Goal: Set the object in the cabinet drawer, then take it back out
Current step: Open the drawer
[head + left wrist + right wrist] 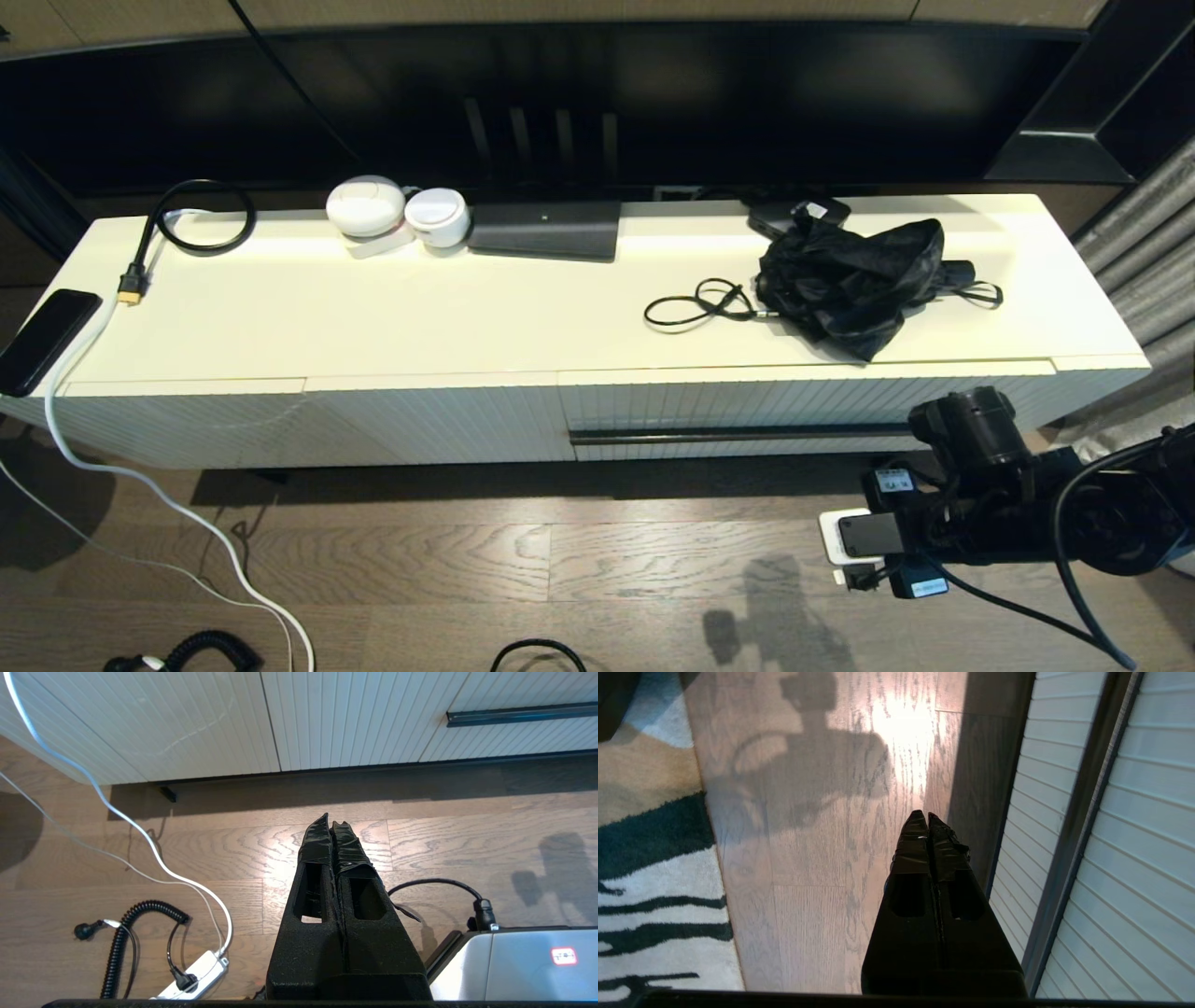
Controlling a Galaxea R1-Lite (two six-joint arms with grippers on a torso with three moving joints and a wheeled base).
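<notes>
The cabinet drawer (803,406) is shut, its ribbed cream front carrying a long black bar handle (738,435). A crumpled black umbrella (850,280) lies on the cabinet top above the drawer, with a thin black cord (700,303) looped beside it. My right arm (990,504) hangs low in front of the drawer's right end. In the right wrist view, the right gripper (927,815) is shut and empty over the floor, with the drawer front (1148,812) and handle (1083,826) beside it. The left gripper (332,820) is shut and empty above the floor, left of the handle (518,714).
Two white round devices (366,205), a black box (546,229), a coiled cable (201,217) and a phone (45,338) sit on the cabinet top. A white cable (187,523) and power strip (196,975) lie on the floor. A rug (649,858) lies across the floor from the cabinet.
</notes>
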